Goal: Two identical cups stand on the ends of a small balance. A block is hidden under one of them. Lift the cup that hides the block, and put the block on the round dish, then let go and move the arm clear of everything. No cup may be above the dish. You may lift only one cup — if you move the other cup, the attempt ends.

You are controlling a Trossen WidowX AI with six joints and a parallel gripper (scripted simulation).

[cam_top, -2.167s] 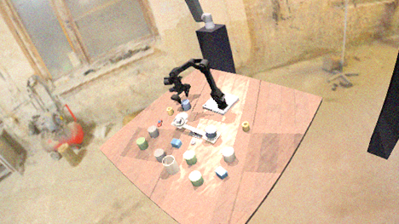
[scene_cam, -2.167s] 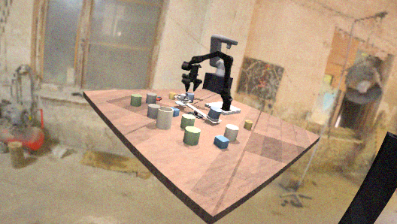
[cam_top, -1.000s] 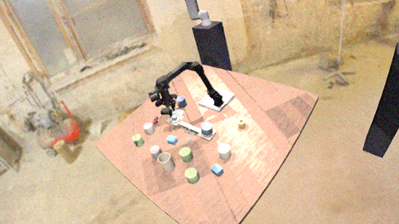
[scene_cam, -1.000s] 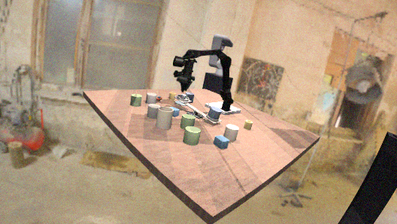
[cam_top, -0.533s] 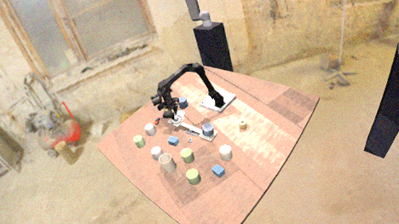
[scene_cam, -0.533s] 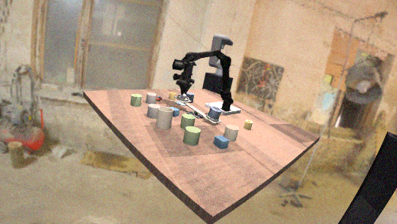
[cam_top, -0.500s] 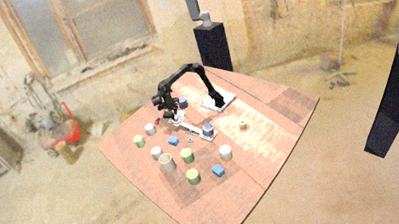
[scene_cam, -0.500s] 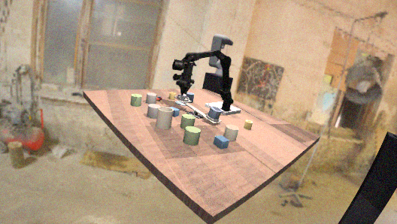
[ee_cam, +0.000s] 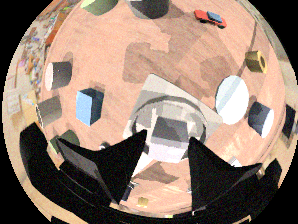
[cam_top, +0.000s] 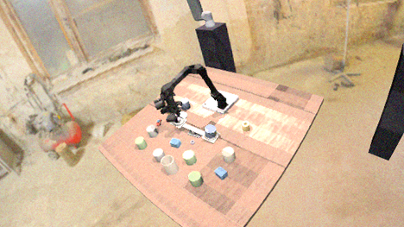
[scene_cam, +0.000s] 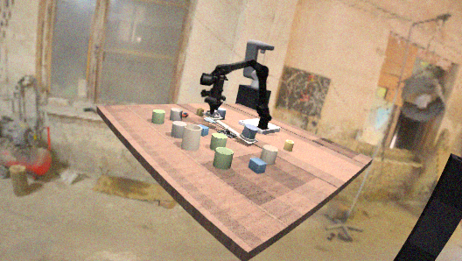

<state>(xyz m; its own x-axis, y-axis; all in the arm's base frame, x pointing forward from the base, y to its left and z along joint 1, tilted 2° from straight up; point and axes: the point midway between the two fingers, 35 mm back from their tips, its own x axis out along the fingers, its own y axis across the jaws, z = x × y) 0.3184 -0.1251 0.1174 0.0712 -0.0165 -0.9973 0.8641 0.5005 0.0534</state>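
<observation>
In the wrist view the gripper (ee_cam: 158,156) hangs over one end of the balance (cam_top: 193,131). Its two dark fingers stand about half spread, one on each side of a pale block (ee_cam: 168,121). The block sits between the tips, and whether the pads touch it cannot be told. Beyond, to the right, lies the round white dish (ee_cam: 232,99). One cup (cam_top: 210,130), dark blue, stands on the balance's far end.

I see a black arm (cam_top: 187,72), green cylinders (cam_top: 195,178) (pale), blue blocks (cam_top: 221,172), and a pink-brown patchwork table (cam_top: 251,124).
</observation>
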